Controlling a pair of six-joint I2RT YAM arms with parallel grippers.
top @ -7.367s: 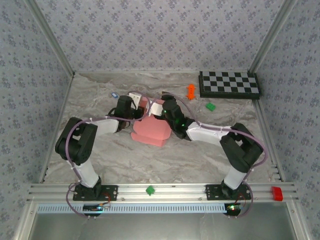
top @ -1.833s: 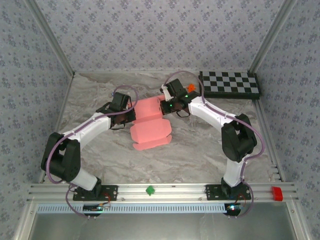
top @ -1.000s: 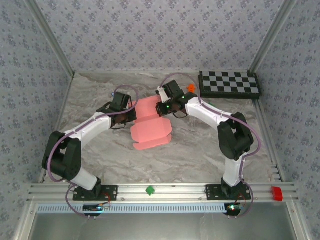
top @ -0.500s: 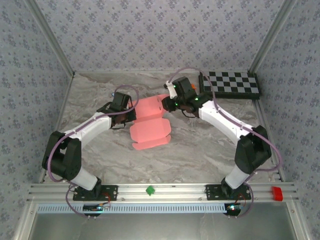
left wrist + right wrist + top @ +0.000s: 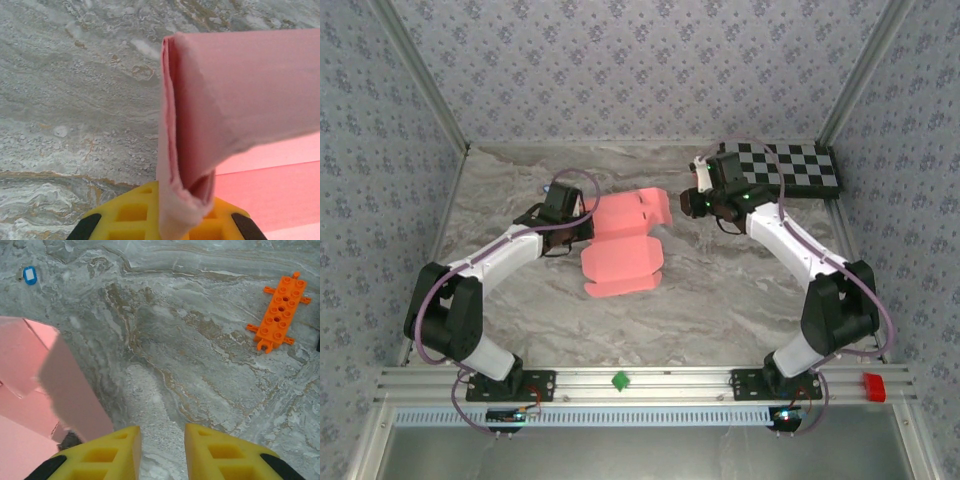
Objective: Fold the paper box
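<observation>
The left claw [image 5: 186,212] is clamped on a doubled-over flap of the paper box [image 5: 240,85]. The pink card stands up between its yellow fingers [image 5: 107,225], and the two layers show at the flap's edge. From above, this claw [image 5: 582,222] sits at the left edge of the paper box [image 5: 625,250], which lies mid-bench, a little toward the far side.

The right claw [image 5: 162,450] has its jaws a narrow way apart, with bare bench [image 5: 200,365] between them and nothing held. It hangs off the box's right side, and the pink card [image 5: 25,390] lies low to its left, apart from the fingers. Further out, an orange toy brick [image 5: 280,310] and a small blue piece [image 5: 30,275] lie on the far bench, well clear of the card.

My judgement is that the fold is early to midway. One side flap is creased and pinched upright, and the far panel looks slightly lifted. The near panel with its rounded tabs lies flat, no wall stands unaided, and nothing is tucked or closed
</observation>
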